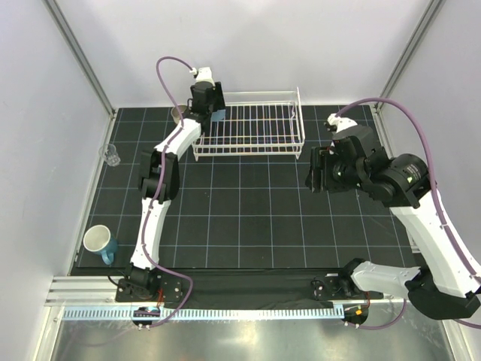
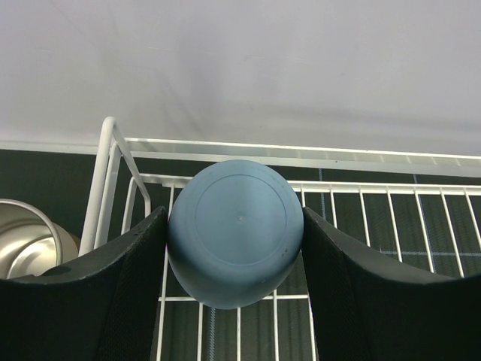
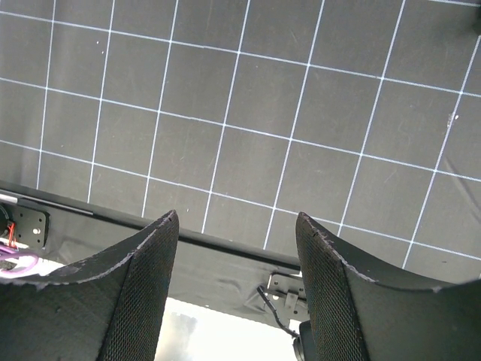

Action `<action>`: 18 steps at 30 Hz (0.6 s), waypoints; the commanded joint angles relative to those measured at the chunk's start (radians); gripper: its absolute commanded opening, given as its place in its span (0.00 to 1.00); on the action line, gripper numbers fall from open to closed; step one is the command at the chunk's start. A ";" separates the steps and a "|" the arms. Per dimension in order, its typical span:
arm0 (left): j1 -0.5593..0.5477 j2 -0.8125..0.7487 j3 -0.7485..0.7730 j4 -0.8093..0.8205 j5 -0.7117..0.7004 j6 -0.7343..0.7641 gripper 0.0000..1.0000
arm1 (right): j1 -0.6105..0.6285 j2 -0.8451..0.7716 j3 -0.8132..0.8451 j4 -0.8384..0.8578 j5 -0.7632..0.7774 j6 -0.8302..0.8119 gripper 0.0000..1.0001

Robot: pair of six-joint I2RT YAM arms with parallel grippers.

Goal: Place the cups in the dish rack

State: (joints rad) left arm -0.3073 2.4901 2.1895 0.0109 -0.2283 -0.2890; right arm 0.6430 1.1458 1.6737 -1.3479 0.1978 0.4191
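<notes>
As the left hand [image 2: 234,219] clamps the inverted tumbler [image 2: 237,241] over the dish rack [image 1: 248,144], lower squarely; right hand [image 3: 237,222] gapes empty.

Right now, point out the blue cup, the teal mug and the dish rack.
blue cup [image 2: 237,226], left wrist view, its flat base.
teal mug [image 1: 96,238], top view, its pale inside.
dish rack [image 1: 248,148], top view, near side.
</notes>
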 commanded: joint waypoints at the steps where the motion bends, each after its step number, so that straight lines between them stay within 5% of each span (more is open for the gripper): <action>1: 0.011 -0.002 0.035 0.027 -0.042 -0.013 0.61 | -0.023 -0.023 0.021 0.024 -0.018 -0.031 0.65; 9: 0.008 -0.036 0.039 0.008 -0.031 -0.009 0.69 | -0.040 -0.055 -0.005 0.046 -0.035 -0.048 0.65; 11: 0.007 -0.042 0.038 -0.002 -0.029 -0.012 0.93 | -0.042 -0.061 -0.012 0.050 -0.040 -0.048 0.65; 18: -0.006 -0.086 0.029 -0.042 -0.036 -0.001 1.00 | -0.042 -0.104 -0.045 0.072 -0.060 -0.051 0.65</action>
State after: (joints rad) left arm -0.3168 2.4870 2.1906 -0.0196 -0.2283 -0.3061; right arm 0.6048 1.0672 1.6371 -1.3247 0.1551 0.3897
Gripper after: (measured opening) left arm 0.994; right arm 0.652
